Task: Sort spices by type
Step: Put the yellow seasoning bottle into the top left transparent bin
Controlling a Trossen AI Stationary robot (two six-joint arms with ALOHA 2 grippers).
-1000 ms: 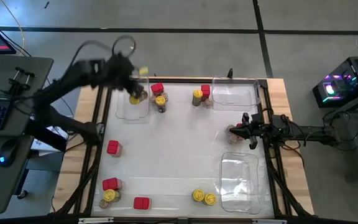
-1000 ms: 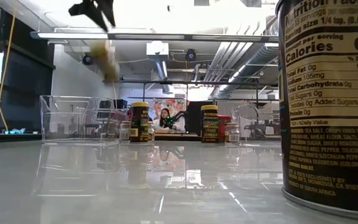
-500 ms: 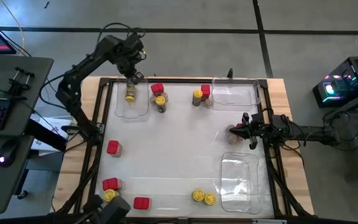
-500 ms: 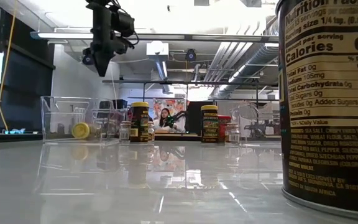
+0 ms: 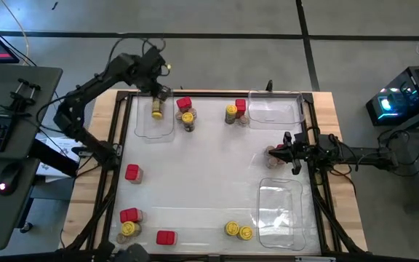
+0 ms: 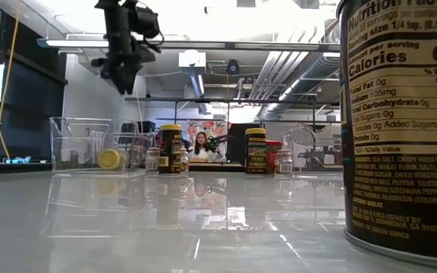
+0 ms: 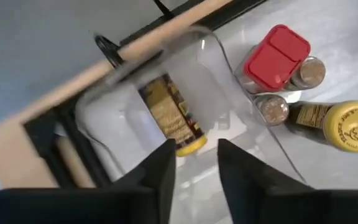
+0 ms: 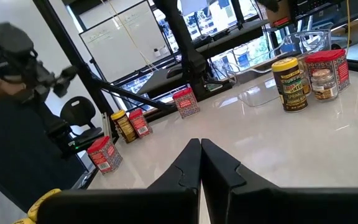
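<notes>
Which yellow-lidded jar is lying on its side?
The yellow-lidded jar inside the far-left clear tray, below the left tool; the others stand upright.

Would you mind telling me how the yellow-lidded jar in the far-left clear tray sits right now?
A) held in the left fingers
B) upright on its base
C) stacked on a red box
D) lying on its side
D: the jar lies on its side in the tray, label showing along its length, with the open left gripper above it and not touching.

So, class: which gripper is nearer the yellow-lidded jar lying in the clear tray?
Left. The left gripper hangs just above the jar in the tray; the right gripper sits far across the table.
</notes>
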